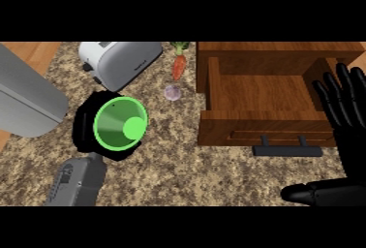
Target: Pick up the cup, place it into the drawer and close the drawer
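**A:** How many things are on the speckled stone tabletop (214, 174)?

**B:** I count one green round cup (121, 127), one silver toaster (118, 60), one orange carrot (178, 67) with green leaves, and one small pale purple round vegetable (173, 92). There is also one open drawer of brown wood (265, 92), with one black bar handle (287, 150) on its front.

**A:** Where is the cup?

**B:** It is to the left of the drawer, well apart from it, and just below the toaster in the view. Its mouth faces up towards us, so the inside and the lighter bottom are visible. It is not in the drawer.

**A:** What holds it?

**B:** The black left hand (84, 123) is curled round it, and black shows along the left side of the rim and under it. One grey forearm (75, 181) comes up to it from the lower edge. I cannot tell if the cup stands on the tabletop or is lifted.

**A:** And the right hand?

**B:** The right hand (352, 145) is at the right edge of the view. It is open, with the fingers straight and pointing up and the thumb stretched to the left. The fingers show over the right wall of the drawer, and they hold nothing.

**A:** Anything more?

**B:** There is one large grey shape (25, 101) at the left edge. I cannot tell what it is.
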{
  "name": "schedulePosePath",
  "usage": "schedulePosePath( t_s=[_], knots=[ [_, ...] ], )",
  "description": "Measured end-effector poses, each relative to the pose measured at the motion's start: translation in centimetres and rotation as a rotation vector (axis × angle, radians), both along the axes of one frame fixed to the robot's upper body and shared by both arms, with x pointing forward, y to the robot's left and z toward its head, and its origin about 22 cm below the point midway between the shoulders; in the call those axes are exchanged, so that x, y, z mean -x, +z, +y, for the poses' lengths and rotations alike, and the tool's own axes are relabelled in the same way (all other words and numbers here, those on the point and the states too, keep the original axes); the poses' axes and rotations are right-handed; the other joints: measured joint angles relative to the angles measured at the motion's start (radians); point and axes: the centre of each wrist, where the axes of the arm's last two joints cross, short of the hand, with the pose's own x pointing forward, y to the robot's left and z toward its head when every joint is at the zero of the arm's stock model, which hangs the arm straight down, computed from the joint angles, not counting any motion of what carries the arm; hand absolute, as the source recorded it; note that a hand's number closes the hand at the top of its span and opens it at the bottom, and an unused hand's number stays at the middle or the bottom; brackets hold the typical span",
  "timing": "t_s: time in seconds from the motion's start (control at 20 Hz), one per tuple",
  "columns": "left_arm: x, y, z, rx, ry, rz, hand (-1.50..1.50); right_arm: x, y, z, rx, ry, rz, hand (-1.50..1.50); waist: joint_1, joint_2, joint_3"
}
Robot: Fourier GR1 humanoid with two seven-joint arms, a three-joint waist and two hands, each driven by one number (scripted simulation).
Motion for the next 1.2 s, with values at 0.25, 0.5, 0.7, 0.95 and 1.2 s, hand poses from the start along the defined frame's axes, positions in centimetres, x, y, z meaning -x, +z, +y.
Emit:
schedulePosePath(
  t_s=[0.25,0.5,0.7,0.95,1.2],
  knots=[
    [-1.9,5.6,-3.2,-0.008,-0.011,-0.028,1.5,0.1,0.1,0.0,0.003,-0.003,-0.01,-1.5,-0.008,0.002,-0.001],
    [-3.6,9.2,-5.2,-0.038,-0.009,-0.039,1.5,0.0,-0.3,0.0,0.002,0.004,-0.01,-1.5,-0.012,0.004,-0.001],
    [-4.3,11.9,-7.6,-0.068,-0.007,-0.043,1.5,0.0,0.3,-0.1,0.003,-0.003,-0.01,-1.5,-0.014,0.004,-0.001],
    [-5.8,15.1,-9.8,-0.106,-0.008,-0.042,1.5,0.0,-0.2,-0.2,0.002,-0.007,-0.007,-1.5,-0.016,0.005,-0.001],
    [-7.9,16.3,-11.5,-0.144,-0.017,-0.022,1.5,0.2,-0.7,-0.1,-0.001,-0.007,-0.005,-1.5,-0.02,0.006,-0.001]
  ],
)
